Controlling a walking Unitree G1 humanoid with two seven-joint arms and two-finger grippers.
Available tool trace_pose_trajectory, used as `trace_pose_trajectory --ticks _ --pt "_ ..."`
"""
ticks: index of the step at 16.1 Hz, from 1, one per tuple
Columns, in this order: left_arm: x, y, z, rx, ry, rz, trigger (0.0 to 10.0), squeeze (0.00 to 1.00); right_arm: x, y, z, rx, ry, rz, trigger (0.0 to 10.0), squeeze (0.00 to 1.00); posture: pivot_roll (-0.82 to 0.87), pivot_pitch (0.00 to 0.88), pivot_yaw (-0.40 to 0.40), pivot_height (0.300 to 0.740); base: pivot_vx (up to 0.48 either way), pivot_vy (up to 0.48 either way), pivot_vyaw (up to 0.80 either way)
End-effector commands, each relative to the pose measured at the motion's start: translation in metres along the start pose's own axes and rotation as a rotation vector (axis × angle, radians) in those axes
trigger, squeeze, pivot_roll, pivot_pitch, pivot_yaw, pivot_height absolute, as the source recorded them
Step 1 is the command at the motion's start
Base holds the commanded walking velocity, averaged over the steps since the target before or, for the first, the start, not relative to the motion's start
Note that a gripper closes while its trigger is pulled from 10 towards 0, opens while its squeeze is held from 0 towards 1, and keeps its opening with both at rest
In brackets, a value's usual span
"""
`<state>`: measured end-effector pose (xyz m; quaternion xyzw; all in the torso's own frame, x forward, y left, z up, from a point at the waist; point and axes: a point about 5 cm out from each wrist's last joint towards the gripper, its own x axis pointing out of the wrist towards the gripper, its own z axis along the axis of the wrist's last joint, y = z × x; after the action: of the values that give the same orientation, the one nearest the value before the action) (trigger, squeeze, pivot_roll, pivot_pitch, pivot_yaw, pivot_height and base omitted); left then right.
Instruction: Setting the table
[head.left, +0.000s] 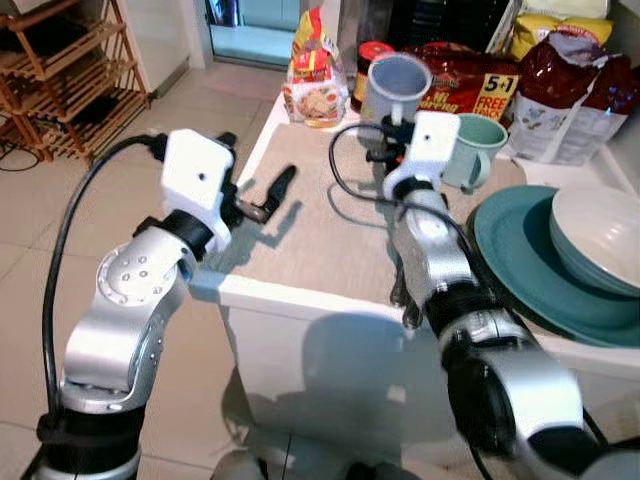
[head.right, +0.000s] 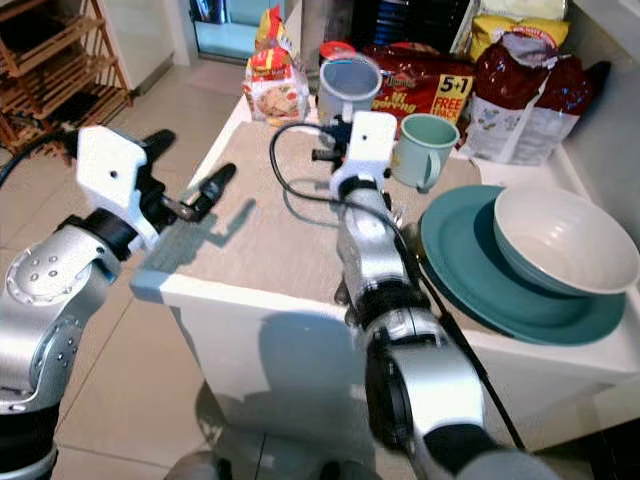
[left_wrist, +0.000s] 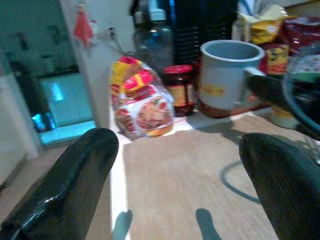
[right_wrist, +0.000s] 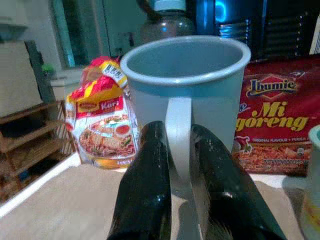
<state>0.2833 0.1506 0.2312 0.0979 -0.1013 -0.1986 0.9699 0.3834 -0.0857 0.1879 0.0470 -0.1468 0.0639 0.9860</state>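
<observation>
White bowl (head.right: 560, 240) sits on teal plate (head.right: 470, 280). Right gripper (right_wrist: 179, 170) pinches grey-blue mug (right_wrist: 187, 85) by its handle; left gripper (left_wrist: 175, 165) fingers spread.

The blue mug (right_wrist: 186, 95) hides most of the bottle (right_wrist: 170, 20) behind it, and its own base is covered by the right gripper (right_wrist: 180, 165), whose fingers close on the handle. In the head views the right arm covers part of that gripper. In the right wrist view the green mug (right_wrist: 313, 185) is cut off by the picture's edge, and the teal plate (head.left: 520, 270) and white bowl (head.left: 600, 235) are out of sight. The left gripper (left_wrist: 175, 170) shows blurred, its fingers cut off.
</observation>
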Motion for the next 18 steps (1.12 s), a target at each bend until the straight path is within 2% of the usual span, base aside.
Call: trace_pose_trajectory --ticks 1,2,4,7,10,12,13,14,15,17,18 --pt "-0.004 0.002 -0.001 -0.008 0.000 0.037 10.0 0.00 -0.005 0.001 0.016 -0.072 -0.123 0.042 0.0 0.00 0.28 0.041 -0.071 0.740 0.000 0.000 0.00" --pt "-0.004 0.003 -0.002 -0.011 0.000 0.043 10.0 0.00 -0.007 0.002 0.018 -0.091 -0.147 0.052 0.0 0.00 0.27 0.042 -0.071 0.740 0.000 0.000 0.00" --pt "-0.002 0.001 -0.006 -0.044 -0.001 0.069 10.0 0.00 -0.024 0.000 0.046 -0.287 -0.386 0.103 0.0 0.00 0.26 0.044 -0.069 0.740 0.000 0.000 0.00" --pt "-0.001 -0.005 -0.006 -0.067 -0.017 0.068 10.0 0.00 -0.034 -0.009 0.062 -0.342 -0.487 0.041 0.0 0.00 0.27 0.031 -0.076 0.740 0.000 0.000 0.00" --pt "0.002 -0.010 -0.003 -0.086 -0.033 0.049 10.0 0.00 -0.042 -0.008 0.076 -0.351 -0.594 0.040 0.0 0.00 0.27 0.015 -0.065 0.740 0.000 0.000 0.00" --pt "0.003 -0.011 -0.002 -0.078 -0.041 0.040 10.0 0.00 -0.044 -0.006 0.076 -0.320 -0.575 0.053 0.0 0.00 0.27 0.015 -0.065 0.740 0.000 0.000 0.00" --pt "0.003 -0.013 -0.005 -0.061 -0.029 0.032 10.0 0.00 -0.047 -0.006 0.064 -0.232 -0.450 0.084 4.7 0.00 0.26 0.000 -0.043 0.740 0.000 0.000 0.00" --pt "0.003 -0.013 -0.006 -0.058 -0.027 0.031 10.0 0.00 -0.049 -0.006 0.062 -0.210 -0.428 0.091 4.7 0.00 0.26 0.000 -0.043 0.740 0.000 0.000 0.00" --pt "0.001 -0.015 -0.006 -0.055 -0.023 0.027 10.0 0.00 -0.058 -0.008 0.061 -0.155 -0.402 0.087 10.0 0.00 0.26 0.000 -0.048 0.740 -0.368 0.000 0.00" --pt "0.000 -0.018 -0.007 -0.040 -0.015 0.017 10.0 0.00 -0.069 -0.010 0.061 -0.097 -0.373 0.080 10.0 0.00 0.24 0.000 -0.053 0.740 -0.375 0.000 0.00" --pt "0.000 -0.019 -0.008 -0.038 -0.014 0.017 10.0 0.00 -0.072 -0.011 0.062 -0.105 -0.369 0.089 10.0 0.00 0.24 0.000 -0.061 0.740 -0.386 0.000 0.00"
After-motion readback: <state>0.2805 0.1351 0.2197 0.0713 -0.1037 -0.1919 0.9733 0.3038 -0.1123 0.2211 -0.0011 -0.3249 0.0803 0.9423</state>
